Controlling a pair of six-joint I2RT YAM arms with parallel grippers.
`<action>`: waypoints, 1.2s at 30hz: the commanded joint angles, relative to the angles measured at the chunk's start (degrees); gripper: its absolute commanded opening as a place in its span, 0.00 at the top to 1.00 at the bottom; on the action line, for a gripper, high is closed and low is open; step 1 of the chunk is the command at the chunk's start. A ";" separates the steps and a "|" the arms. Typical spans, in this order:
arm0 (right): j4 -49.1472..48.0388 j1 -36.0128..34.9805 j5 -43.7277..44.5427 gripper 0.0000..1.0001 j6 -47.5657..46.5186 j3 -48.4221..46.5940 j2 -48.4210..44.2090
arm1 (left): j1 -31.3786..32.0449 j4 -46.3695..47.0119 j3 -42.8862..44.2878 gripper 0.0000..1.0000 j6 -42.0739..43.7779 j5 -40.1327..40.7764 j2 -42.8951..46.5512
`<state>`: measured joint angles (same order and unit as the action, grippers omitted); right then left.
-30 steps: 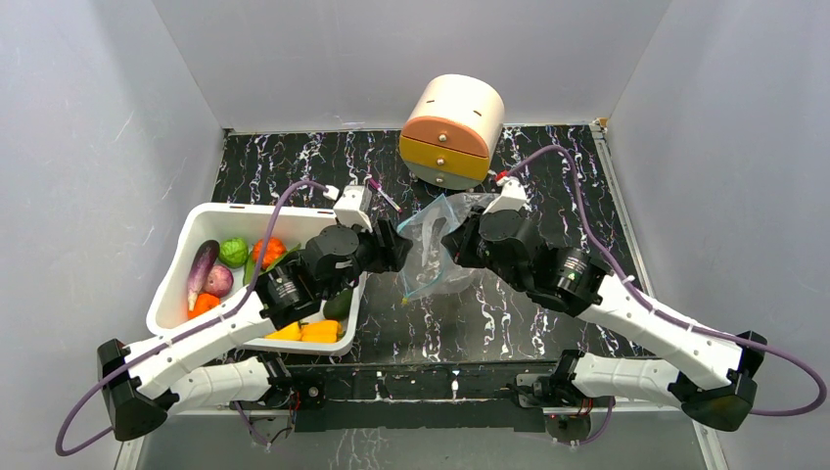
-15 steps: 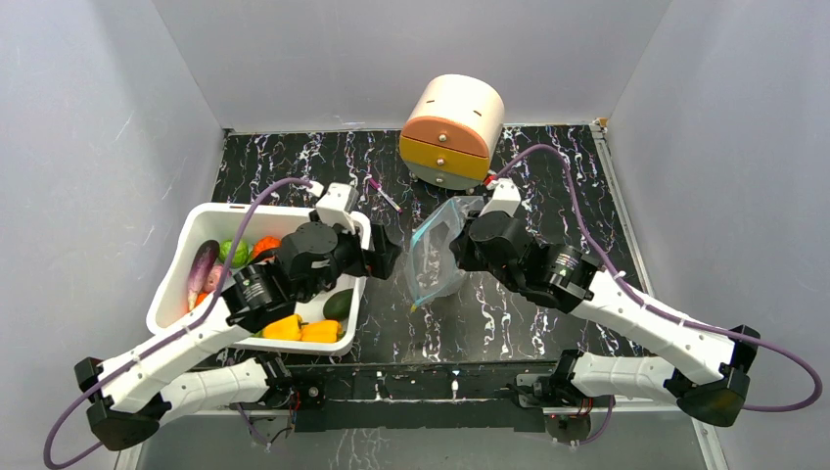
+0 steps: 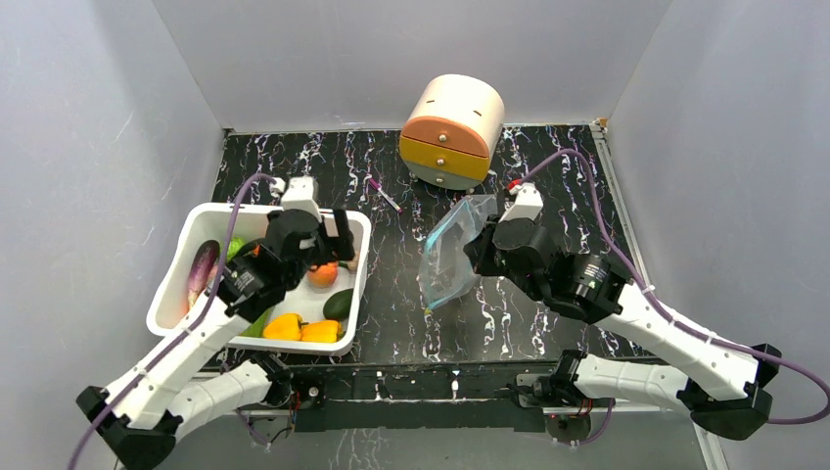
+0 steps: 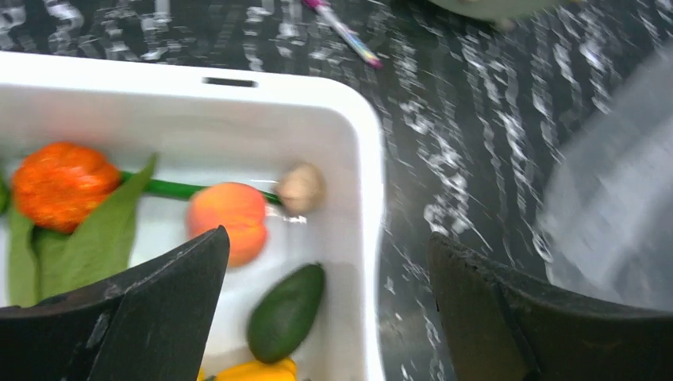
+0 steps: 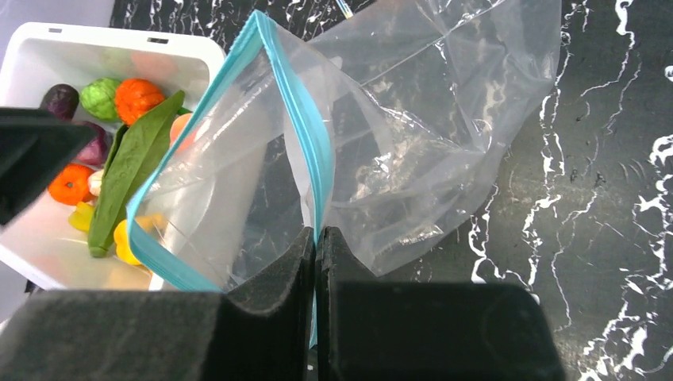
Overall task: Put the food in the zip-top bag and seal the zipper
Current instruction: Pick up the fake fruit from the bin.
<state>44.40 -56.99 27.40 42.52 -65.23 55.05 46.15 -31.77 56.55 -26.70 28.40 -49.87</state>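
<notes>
Your right end effector [image 5: 316, 238] grips the clear zip-top bag [image 5: 413, 143] at its blue-green zipper [image 5: 309, 159], mouth gaping; your left end effector [image 4: 325, 246] is released and empty.

Soft, even light fills the top view, leaving only faint shadows on the glossy counter [image 3: 391, 304]. The left wrist view is smeared by motion blur, and the zip-top bag [image 4: 619, 206] at its right is a grey haze. The right wrist view is sharp, with white glints on the bag's plastic.
</notes>
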 commanded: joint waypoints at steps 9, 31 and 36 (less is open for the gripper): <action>-4.41 -0.14 -0.86 1.00 0.00 4.78 -4.41 | -25.00 3.95 -9.46 0.27 -0.15 -18.67 -5.52; -5.18 -0.14 0.08 1.00 -2.03 3.97 -5.29 | -29.51 12.64 -13.97 0.18 5.42 -23.51 -16.13; -7.01 -0.16 0.20 1.00 -1.76 6.79 -6.69 | -29.54 12.57 -14.84 0.15 4.72 -23.81 -17.05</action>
<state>41.89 -56.99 26.04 41.47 -59.72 49.82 16.97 -19.33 42.15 -22.28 5.72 -66.67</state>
